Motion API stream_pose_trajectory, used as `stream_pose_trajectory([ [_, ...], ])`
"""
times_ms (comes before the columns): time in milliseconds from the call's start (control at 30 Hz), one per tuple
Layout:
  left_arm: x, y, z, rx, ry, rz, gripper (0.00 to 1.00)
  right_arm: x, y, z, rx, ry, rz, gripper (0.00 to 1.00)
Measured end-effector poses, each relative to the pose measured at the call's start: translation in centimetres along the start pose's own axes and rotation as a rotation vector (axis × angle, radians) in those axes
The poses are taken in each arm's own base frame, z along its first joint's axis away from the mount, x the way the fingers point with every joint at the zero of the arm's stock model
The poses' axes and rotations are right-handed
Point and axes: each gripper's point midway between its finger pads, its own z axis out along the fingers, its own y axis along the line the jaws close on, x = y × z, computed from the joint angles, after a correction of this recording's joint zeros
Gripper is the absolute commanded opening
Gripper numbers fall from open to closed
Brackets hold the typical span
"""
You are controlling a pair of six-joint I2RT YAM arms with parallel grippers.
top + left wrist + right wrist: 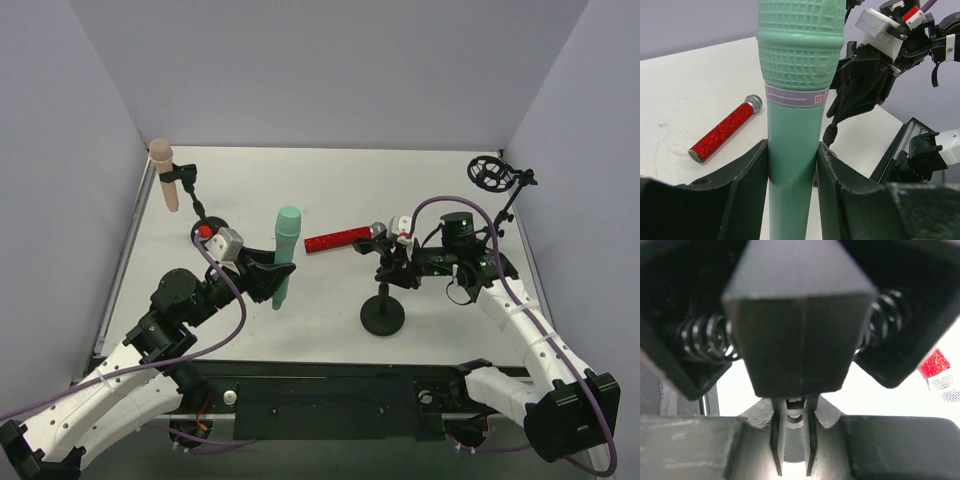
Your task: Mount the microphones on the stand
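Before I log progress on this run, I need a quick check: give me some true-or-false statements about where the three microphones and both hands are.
1. The left hand grips the mint green microphone upright. True.
2. The red glittery microphone is clipped into a stand. False: it lies flat on the table, held by nothing.
3. The pink microphone sits in a clip at the far left. True.
4. The right hand hangs open and empty. False: it is closed on the spring clip of the round-based stand.
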Motion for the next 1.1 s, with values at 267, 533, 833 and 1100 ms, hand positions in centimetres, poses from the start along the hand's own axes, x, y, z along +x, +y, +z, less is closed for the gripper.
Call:
stream_pose_trajectory([
  [267,-0.3,0.0,0.2,0.0,-0.011,-0.003,0.0,-2.1,-0.7,1.8,-0.038,0.037,-0.035,0.0],
  [533,-1.6,0.2,0.1,-0.021,-0.065,0.001,0.0,-8.2,-4.5,4.6,-0.042,0.008,-0.119,0.0],
  [833,-2.9,0.3,-0.7,-0.037,-0.128,0.004,0.0,-5.1,-4.8,7.5,-0.064,0.044,-0.062,0.08],
  [1100,-2.1,0.6,-0.5,-0.042,-0.111,0.003,0.0,-4.1,-4.9,8.0,-0.054,0.023,-0.061,0.32],
])
